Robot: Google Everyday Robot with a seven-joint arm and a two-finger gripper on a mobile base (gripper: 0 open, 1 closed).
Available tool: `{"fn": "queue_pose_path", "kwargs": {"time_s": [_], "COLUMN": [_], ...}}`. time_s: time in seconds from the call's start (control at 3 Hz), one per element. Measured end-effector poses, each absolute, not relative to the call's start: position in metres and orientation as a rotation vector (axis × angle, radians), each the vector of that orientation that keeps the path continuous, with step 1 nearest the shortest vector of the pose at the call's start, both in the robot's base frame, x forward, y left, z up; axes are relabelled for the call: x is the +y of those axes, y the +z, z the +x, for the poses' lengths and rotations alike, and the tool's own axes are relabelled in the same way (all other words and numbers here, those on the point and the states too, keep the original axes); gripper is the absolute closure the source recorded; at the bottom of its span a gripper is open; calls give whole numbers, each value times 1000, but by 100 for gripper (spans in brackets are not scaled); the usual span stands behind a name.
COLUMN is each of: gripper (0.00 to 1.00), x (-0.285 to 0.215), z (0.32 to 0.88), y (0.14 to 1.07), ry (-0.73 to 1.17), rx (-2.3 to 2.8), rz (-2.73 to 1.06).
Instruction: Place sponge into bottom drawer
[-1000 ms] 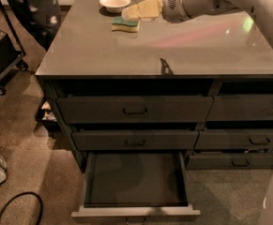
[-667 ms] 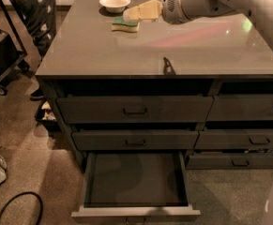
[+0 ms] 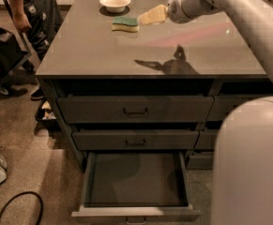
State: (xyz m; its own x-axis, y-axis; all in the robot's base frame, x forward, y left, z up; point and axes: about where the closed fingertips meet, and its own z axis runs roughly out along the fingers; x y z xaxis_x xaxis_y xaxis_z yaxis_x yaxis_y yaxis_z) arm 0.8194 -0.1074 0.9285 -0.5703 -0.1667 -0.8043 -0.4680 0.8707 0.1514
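Observation:
The sponge (image 3: pixel 125 24), green on top of yellow foam, lies flat on the far part of the grey countertop (image 3: pixel 103 55), just in front of the white bowl (image 3: pixel 115 3). My gripper (image 3: pixel 143 18), beige at the end of the white arm (image 3: pixel 230 3), hovers right beside the sponge's right end, well above the counter. It holds nothing that I can see. The bottom drawer (image 3: pixel 135 182) of the left column is pulled out and open, its dark grey inside empty.
The two drawers above, upper (image 3: pixel 135 109) and middle (image 3: pixel 135 139), are closed. The right column's drawers (image 3: pixel 211 139) are partly hidden by my white body (image 3: pixel 251 163). A person (image 3: pixel 30 8) and a black cart (image 3: pixel 2 55) stand at the left. A cable (image 3: pixel 18 205) lies on the floor.
The gripper has shifted a little to the right and lower beside the sponge. My body now fills more of the lower right. The sponge, bowl and drawer have not moved.

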Motion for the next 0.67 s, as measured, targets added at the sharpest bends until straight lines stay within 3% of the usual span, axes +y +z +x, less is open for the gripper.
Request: {"fn": "queue_pose_path", "kwargs": {"time_s": [0.67], "gripper": [0], "x": [-133], "z": [897], "y": [916], "ry": [243], "rx": [2112], "rz": [-434]}}
